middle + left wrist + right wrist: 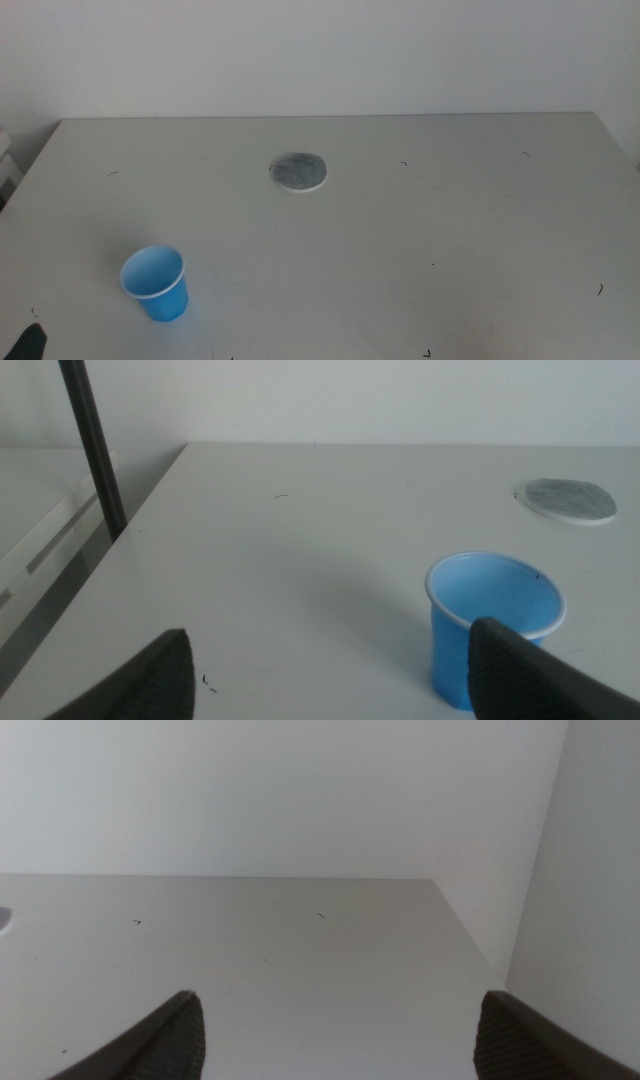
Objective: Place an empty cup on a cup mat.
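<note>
Small bright blue tapered cup (155, 283) upright, empty, on pale grey surface (450, 230) near front left; mottled grey round cup mat (298, 171) well apart, farther back. Left gripper (330, 680) jaws wide, beside cup, nothing held. Right gripper (335, 1040) waits, jaws wide. Step: approach. Next: centre jaws around cup, close.

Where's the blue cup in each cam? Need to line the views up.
Middle view: the cup stands upright, lower left on the table, apart from the cup mat beyond it.
Left wrist view: cup right of centre, partly behind one jaw of the open left gripper.
Right wrist view: not in it.
Shared landmark: the cup mat, in middle and left wrist views.
</note>
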